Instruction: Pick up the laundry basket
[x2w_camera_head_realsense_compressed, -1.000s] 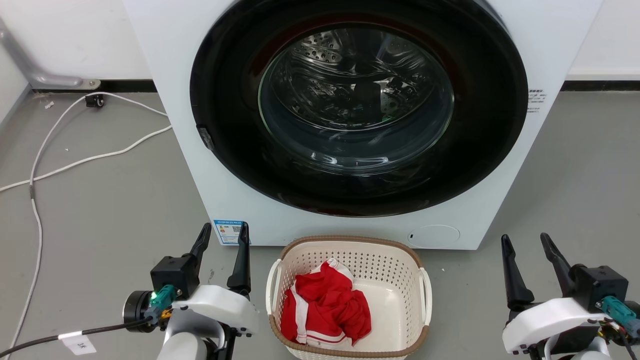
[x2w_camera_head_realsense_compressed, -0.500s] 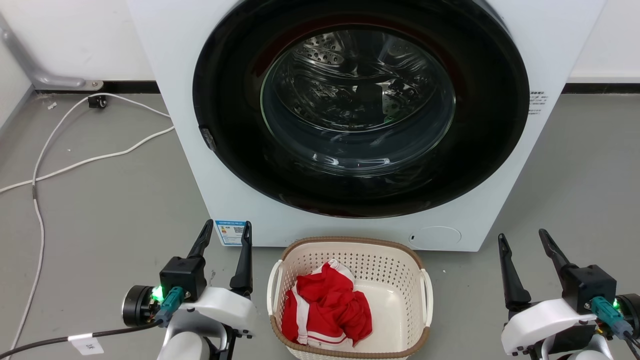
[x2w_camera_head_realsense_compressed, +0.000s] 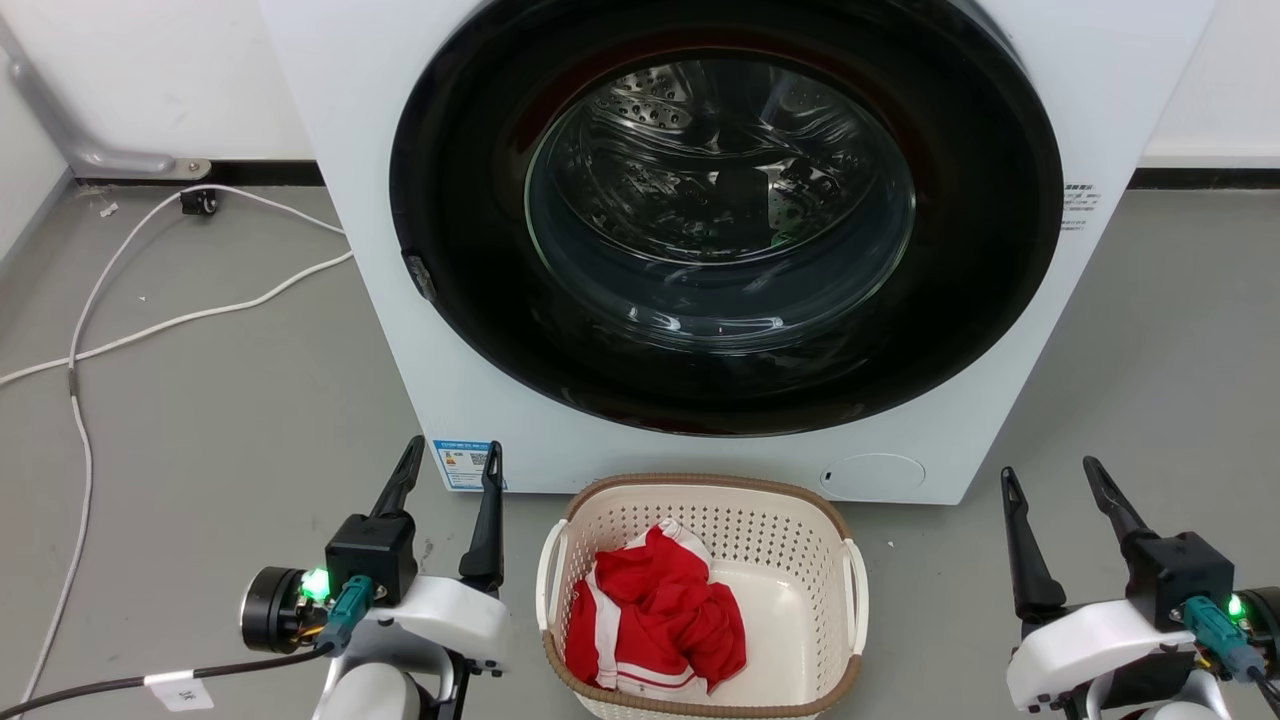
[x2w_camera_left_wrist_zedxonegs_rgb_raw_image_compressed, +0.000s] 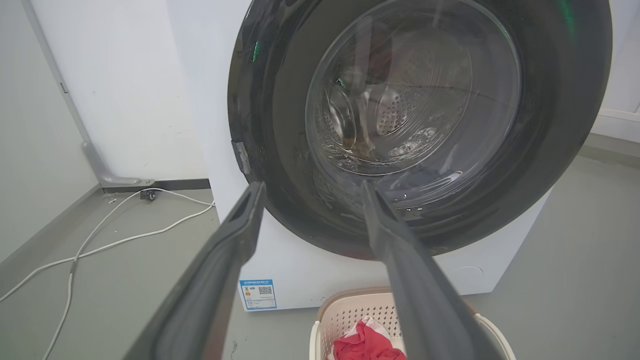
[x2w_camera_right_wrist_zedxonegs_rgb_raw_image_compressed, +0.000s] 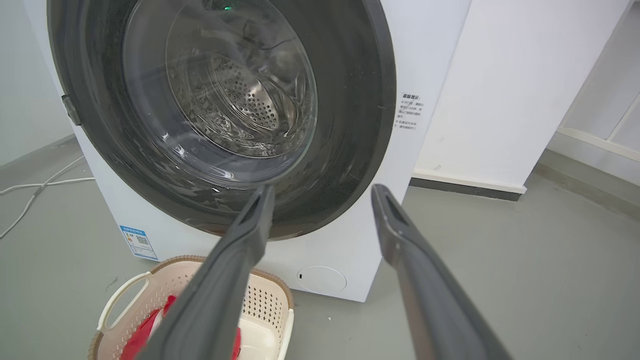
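Front and centre is the washing machine (x2w_camera_head_realsense_compressed: 640, 455), one big white box, its round dark door (x2w_camera_head_realsense_compressed: 725, 215) facing the robot and the steel drum glinting through the glass. At the machine's foot, right under that door and close to the front panel, sits the laundry basket (x2w_camera_head_realsense_compressed: 742, 530) on the grey floor (x2w_camera_head_realsense_compressed: 200, 430). There's one basket: cream-white, rounded-rectangular, walls peppered with small holes, a brown woven-look rim running round the top, and two white handles, one on the machine's left side (x2w_camera_head_realsense_compressed: 547, 565) and one on its right (x2w_camera_head_realsense_compressed: 858, 590). Inside is one crumpled red garment with white stripes (x2w_camera_head_realsense_compressed: 655, 620), heaped toward the machine's left side, with bare cream bottom showing beside it. There are two grippers, two dark fingers each. The left gripper (x2w_camera_head_realsense_compressed: 453, 447) hangs off the machine's left front corner, fingers apart and holding nothing, tips aimed at the machine. The right gripper (x2w_camera_head_realsense_compressed: 1050, 468) is off the machine's right front corner, fingers likewise spread and empty. Each gripper is apart from the basket, with a strip of floor between it and the nearer handle. On the machine's lower front there's one blue label (x2w_camera_head_realsense_compressed: 462, 465) at the left corner and one round cover (x2w_camera_head_realsense_compressed: 872, 472) toward the right. White cables (x2w_camera_head_realsense_compressed: 180, 320) trail across the floor to the machine's left, back toward the wall.
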